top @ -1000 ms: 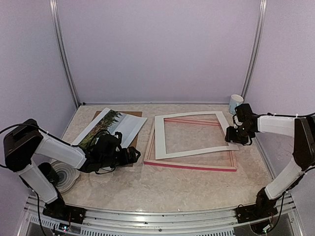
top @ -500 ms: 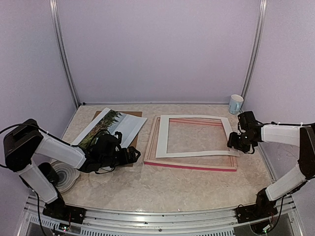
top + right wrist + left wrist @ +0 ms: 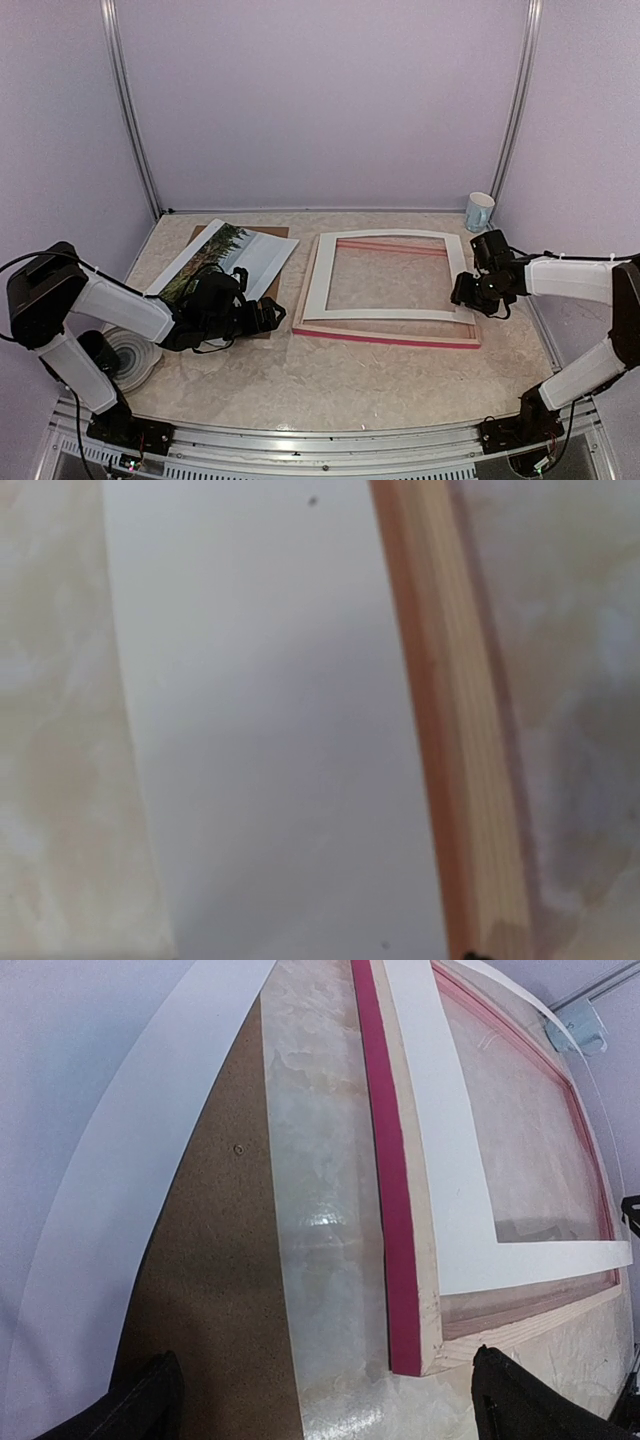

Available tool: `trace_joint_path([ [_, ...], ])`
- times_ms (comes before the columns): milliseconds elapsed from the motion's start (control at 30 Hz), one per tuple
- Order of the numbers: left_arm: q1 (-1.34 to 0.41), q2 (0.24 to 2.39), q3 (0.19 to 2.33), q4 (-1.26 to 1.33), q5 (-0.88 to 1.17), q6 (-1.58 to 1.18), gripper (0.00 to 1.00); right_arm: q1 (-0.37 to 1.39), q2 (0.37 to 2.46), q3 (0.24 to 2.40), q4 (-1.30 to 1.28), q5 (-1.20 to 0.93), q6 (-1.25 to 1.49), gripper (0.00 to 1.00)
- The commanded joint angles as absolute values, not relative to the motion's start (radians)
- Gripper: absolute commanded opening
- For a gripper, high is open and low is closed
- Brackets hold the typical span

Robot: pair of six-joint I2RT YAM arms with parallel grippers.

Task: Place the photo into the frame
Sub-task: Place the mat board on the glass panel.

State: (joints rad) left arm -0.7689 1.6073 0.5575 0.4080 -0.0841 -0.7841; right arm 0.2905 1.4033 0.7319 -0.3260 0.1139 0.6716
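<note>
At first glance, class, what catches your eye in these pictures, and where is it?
The pink-red frame lies flat right of centre, a white mat border on it, the right gripper at its right edge. The photo of dark trees rests on white sheets at the left, beside the open left gripper.

Pale wood frame (image 3: 403,1245), matt white paper mat (image 3: 440,1160), rough brown board (image 3: 210,1260), glossy marbled tabletop (image 3: 325,1260)

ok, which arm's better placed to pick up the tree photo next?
Left. The open left gripper sits close to the rectangular print of green trees; the right gripper is far off at the thin pink-red picture frame's right rail, over the white mat border.
</note>
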Motion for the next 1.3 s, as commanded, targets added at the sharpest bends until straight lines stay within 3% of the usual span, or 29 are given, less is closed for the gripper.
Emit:
trace_joint_path([
  [0,-0.761,1.618,0.542,0.412,-0.063,-0.780,0.99,0.312,1.350,0.717,-0.354,0.146,0.704,0.59],
  [500,-0.755,1.622,0.546,0.419,-0.047,-0.779,0.99,0.343,1.263,0.644,-0.411,0.161,0.735,0.59],
  [1267,-0.755,1.611,0.530,0.417,-0.050,-0.788,0.99,0.385,1.341,0.681,-0.371,0.186,0.687,0.60],
])
